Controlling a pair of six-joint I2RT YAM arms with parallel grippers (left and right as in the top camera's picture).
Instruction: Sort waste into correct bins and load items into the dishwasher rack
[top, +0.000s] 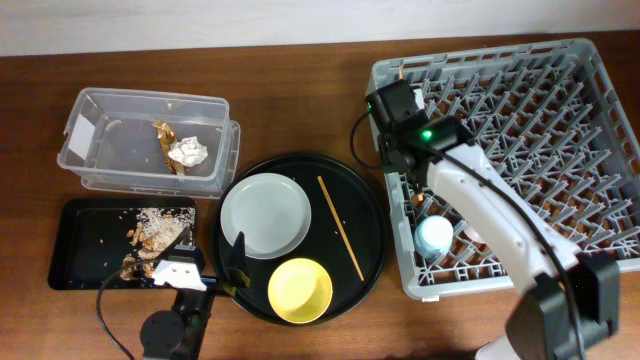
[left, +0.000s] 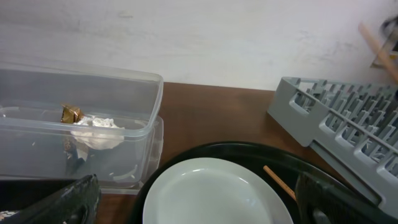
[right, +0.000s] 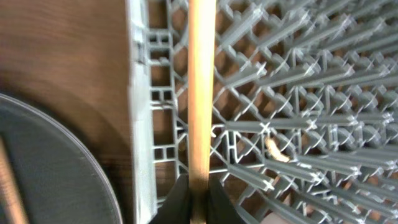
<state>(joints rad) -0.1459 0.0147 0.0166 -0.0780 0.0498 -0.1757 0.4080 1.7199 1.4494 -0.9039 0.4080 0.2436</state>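
Observation:
The grey dishwasher rack (top: 560, 70) fills the right side. My right gripper (top: 400, 100) is over its left edge, shut on a wooden chopstick (right: 200, 93) that runs straight up the right wrist view from the jaws (right: 199, 202). The second chopstick (top: 340, 228) lies on the round black serving tray. A light-blue cup (top: 435, 235) sits in the rack. The pink cup is not clearly visible. The clear tub (top: 95, 110) holds the gold wrapper (top: 165, 135) and white tissue (top: 188, 152). The black rectangular tray (top: 85, 235) holds food scraps (top: 150, 232). My left gripper (top: 212, 252) is open and empty over the white plate's edge (left: 199, 205).
The round black serving tray (top: 370, 250) holds a white plate (top: 265, 215) and a yellow bowl (top: 300, 290). A small beige scrap (right: 277, 152) lies among the rack pegs. The tub, black tray and round tray stand close together on the left.

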